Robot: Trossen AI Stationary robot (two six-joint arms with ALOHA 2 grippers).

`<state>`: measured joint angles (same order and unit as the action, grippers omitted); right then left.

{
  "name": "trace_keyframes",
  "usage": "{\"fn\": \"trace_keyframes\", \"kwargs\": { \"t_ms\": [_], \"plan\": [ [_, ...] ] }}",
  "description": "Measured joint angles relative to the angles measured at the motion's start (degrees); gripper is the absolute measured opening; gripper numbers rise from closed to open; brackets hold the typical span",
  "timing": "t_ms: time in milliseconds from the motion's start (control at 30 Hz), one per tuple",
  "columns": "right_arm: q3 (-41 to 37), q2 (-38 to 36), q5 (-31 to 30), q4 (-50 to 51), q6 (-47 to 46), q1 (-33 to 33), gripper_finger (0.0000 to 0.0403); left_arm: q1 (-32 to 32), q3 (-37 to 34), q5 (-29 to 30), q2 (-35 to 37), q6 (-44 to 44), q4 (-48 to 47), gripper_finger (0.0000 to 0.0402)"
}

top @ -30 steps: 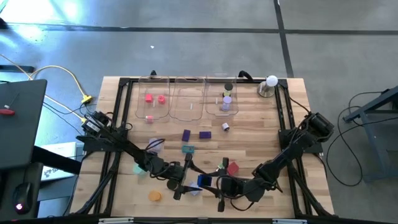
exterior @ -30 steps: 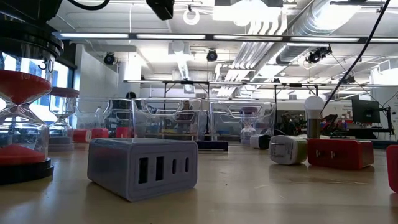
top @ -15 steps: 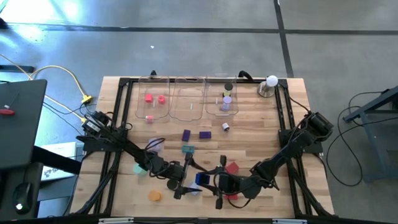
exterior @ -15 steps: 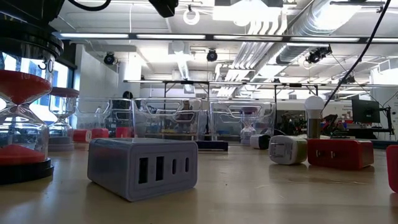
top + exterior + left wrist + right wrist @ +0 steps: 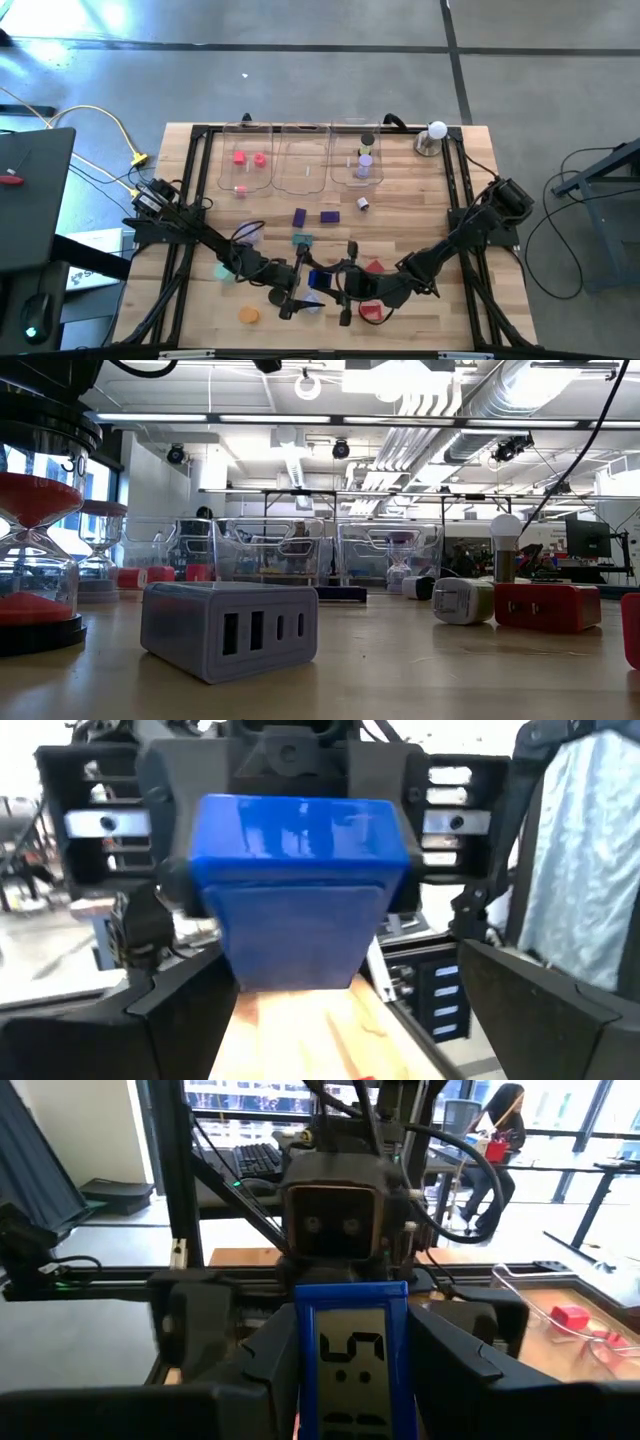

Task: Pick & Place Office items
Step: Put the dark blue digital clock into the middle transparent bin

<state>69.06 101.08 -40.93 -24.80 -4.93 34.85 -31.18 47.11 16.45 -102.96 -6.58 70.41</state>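
Note:
A blue block (image 5: 319, 280) hangs above the table's near middle, between my two grippers, which face each other. My right gripper (image 5: 331, 285) is shut on it from the table's right. My left gripper (image 5: 305, 287) stands open on the block's left side, with its fingers (image 5: 175, 1010) to either side of the block (image 5: 300, 890) and gaps showing. Other office items lie loose on the wood: purple blocks (image 5: 299, 217), a teal piece (image 5: 302, 239), red pieces (image 5: 375, 267) and an orange disc (image 5: 248, 314). My right gripper pinches the blue block by its two opposite sides (image 5: 305, 1360) between its two fingers. The fingers lie level and come from the table's right. The block lies level in the hold, lifted clear of the table, and its free end points at my left gripper.
Three clear trays (image 5: 305, 160) stand in a row at the far side. The left one holds red pieces and the right one holds purple and black ones. A white ball on a metal base (image 5: 432, 135) stands at the far right. The low view shows a grey block (image 5: 228, 630) and a red hourglass (image 5: 35, 550).
My right gripper has gone toward the table's left edge, carrying the blue block level up to my left gripper. A red piece that it stood over now shows on the table near the front edge.

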Motion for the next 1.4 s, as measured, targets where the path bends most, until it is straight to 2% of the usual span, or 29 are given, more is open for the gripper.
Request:
{"fn": "trace_keyframes", "kwargs": {
  "t_ms": [300, 433, 567, 933, 1100, 1167, 1267, 1400],
  "plan": [
    [0.0, 0.0, 2.49, 0.2, -1.32, -1.58, 0.0136, 0.43, 0.0, 0.11, 0.0, -3.96, 0.44, 0.036],
    [0.0, 0.0, 2.53, 0.25, -1.33, -1.64, 0.0136, 0.7, 0.0, 0.09, 0.0, -4.17, 0.44, 0.0344],
    [0.0, 0.0, 2.76, 0.37, -1.44, -1.64, 0.0136, 0.72, 0.0, 0.15, 0.0, -4.14, 0.43, 0.0304],
    [0.07, 0.2, 3.51, 2.12, -4.38, -1.55, 0.0136, 1.25, -0.08, 0.26, 0.0, -0.93, 0.48, 0.0152],
    [0.07, 0.22, 6.38, 2.31, -7.7, -1.64, 0.0138, 0.99, -0.09, 0.35, -0.01, 0.68, 0.12, 0.0148],
    [0.07, 0.17, 7.63, 2.41, -8.42, -1.65, 0.0178, 0.68, -0.07, -0.03, -0.02, 1.02, -0.31, 0.0148],
    [0.0, -0.44, 9.17, 2.76, -8.61, -1.64, 0.0271, 0.27, 0.03, -0.54, 0.0, 1.12, -1.16, 0.0148],
    [0.02, -2.29, 15.58, 4.05, -7.48, -1.62, 0.0372, -0.22, 0.02, -1.79, 0.05, 2.36, -3.28, 0.0148]
  ]
}}
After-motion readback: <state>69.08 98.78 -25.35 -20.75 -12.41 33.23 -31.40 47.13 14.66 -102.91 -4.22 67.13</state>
